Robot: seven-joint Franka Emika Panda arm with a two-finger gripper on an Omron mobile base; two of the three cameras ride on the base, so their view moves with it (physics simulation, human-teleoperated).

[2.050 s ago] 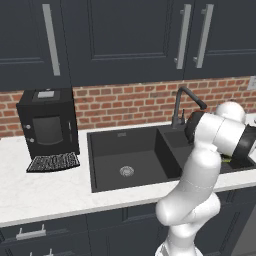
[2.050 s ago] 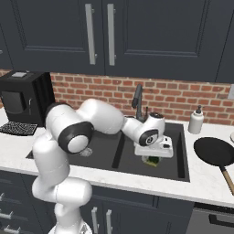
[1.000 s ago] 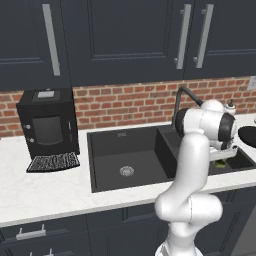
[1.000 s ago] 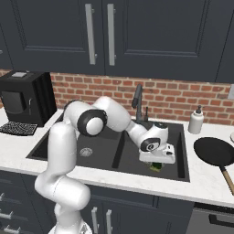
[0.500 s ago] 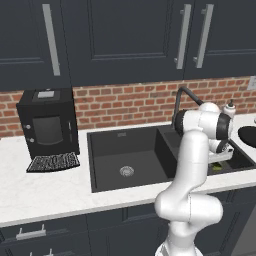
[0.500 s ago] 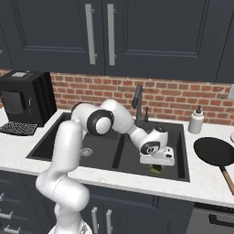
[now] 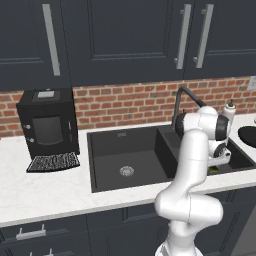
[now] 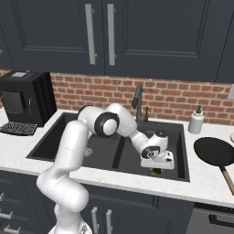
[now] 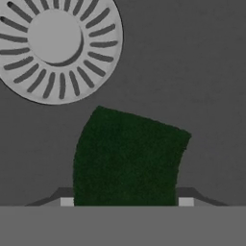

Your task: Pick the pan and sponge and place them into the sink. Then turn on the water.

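1. Dark cabinets and a red brick wall back a pale counter, into which the black sink is set.
2. Down in the narrower basin, the gripper hangs low over the floor, with the sponge between its two tips.
3. From the hand camera the sponge's dark green face runs down between the tips, and the round silver drain lies just beyond it.
4. Whether the tips still pinch the sponge or have let it go I cannot tell; they stand about a sponge-width apart.
5. So the sponge looks to be in the sink already, or as good as there, pending release.
6. Out on the counter, well off to the gripper's right side, the pan still waits, black and shallow, its handle pointing toward the front edge.
7. No water runs from the faucet, behind the gripper.
8. Left, in my judgement: free the sponge, fetch the pan, start the water.
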